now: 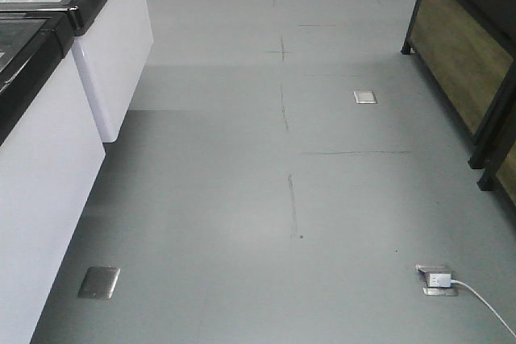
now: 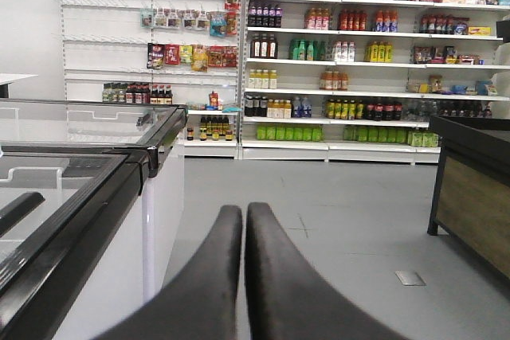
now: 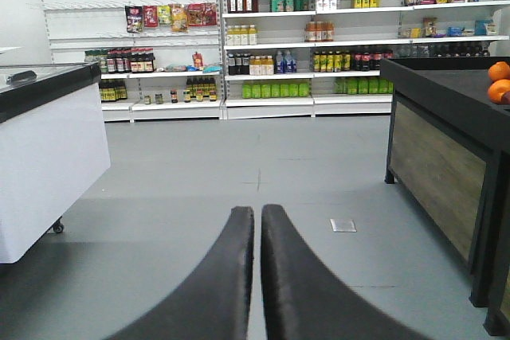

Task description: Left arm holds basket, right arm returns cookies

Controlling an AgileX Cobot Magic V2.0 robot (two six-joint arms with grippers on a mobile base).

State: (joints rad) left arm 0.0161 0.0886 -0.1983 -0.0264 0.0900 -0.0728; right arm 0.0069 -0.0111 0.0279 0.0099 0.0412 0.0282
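- The left claw is seen in its wrist view with both dark fingers drawn together, so that only a thin slit shows between them; nothing is held.
- The right claw is likewise narrowed to a thin slit, and nothing is gripped by its fingers; both claws are pointed along the grey floor towards the far wall.
- The basket and the cookies are shown in none of the three views; their place cannot be told.
- On the left, white chest freezers with black-framed glass lids are lined up, the nearest one just beside the left claw.
- The far wall is covered by white shelves stocked with rows of bottles; hanging packets are displayed on the left part of the wall.
- On the right, a dark worktop with a wood-panelled side is seen; two oranges are set at its right edge.
- A metal floor plate is set near on the left, beside the freezers; a second plate is seen farther off on the right.
- Near on the right, a white plug is fitted into a floor socket; its white cable is run off towards the lower right corner.
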